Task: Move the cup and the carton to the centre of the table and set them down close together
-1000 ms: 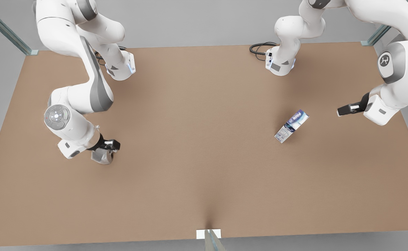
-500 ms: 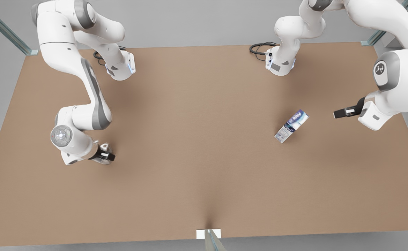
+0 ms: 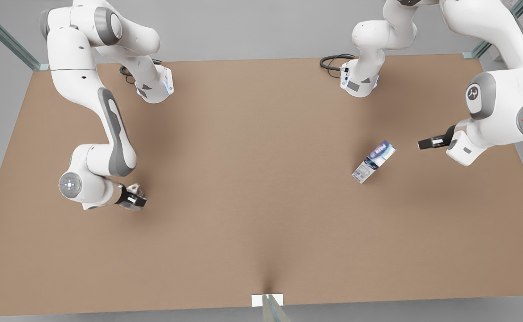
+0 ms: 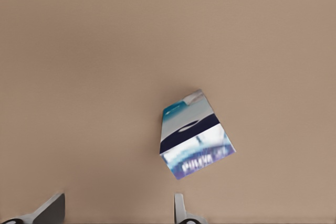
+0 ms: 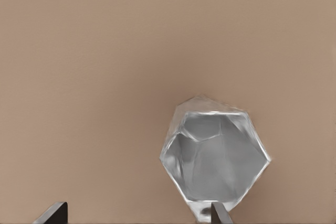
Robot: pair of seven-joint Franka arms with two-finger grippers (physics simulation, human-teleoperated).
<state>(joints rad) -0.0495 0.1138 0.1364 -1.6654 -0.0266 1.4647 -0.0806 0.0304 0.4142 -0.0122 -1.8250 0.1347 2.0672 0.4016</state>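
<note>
The carton [image 3: 374, 162], white and blue with dark printing, stands tilted on the table [image 3: 252, 188] at the front view's right. In the left wrist view the carton [image 4: 193, 135] lies ahead of my left gripper [image 4: 115, 213], which is open and apart from it. From the front, that left gripper [image 3: 427, 144] hovers to the carton's right. The faceted silver cup [image 5: 215, 153] sits upright with its mouth showing. My right gripper [image 5: 136, 216] is open, with one fingertip [image 5: 218, 214] at the cup's rim. In the front view the right gripper [image 3: 133, 197] covers most of the cup at the left.
Two white arm bases [image 3: 154, 89] [image 3: 359, 82] stand at the table's far edge, with a black cable [image 3: 333, 60] beside the right one. A small white marker [image 3: 267, 299] sits at the near edge. Bare brown tabletop spans the middle between cup and carton.
The arm at the front view's left swung its wrist down over the cup, hiding it. The arm at the right moved its gripper a little leftward toward the carton. The carton stayed still.
</note>
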